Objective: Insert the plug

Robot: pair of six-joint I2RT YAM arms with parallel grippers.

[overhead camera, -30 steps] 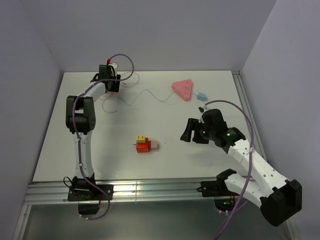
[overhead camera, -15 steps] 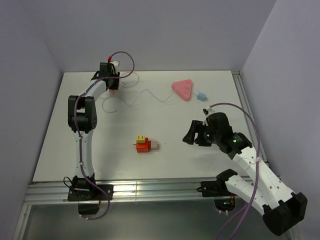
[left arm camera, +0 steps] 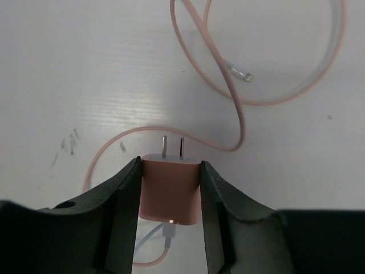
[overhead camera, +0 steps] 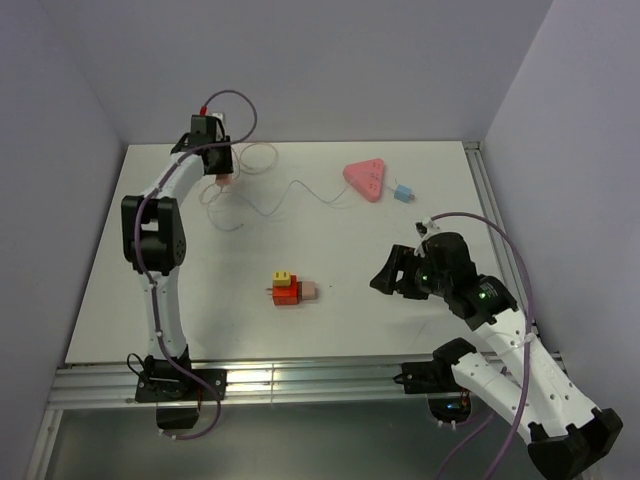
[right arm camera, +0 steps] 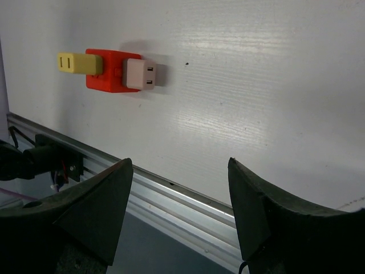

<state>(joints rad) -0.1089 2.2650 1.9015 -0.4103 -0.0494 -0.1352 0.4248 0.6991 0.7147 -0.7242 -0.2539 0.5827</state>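
The plug is a pink charger block well left of the pink triangular socket strip at the back of the table. My left gripper holds it. My left gripper is at the back left corner, shut on the pink charger block whose two metal prongs point forward past the fingertips. A thin pink cable trails from the block and loops over the table. My right gripper hangs open and empty above the right middle of the table, in front of the strip.
A red block with a yellow part and a beige adapter lies at the table's centre, seen also in the right wrist view. The cable runs from the left corner toward the strip. A metal rail edges the near side.
My left gripper closed on the pink charger block and shifted slightly toward the back left. My right arm drew back toward the near right, gripper still open.
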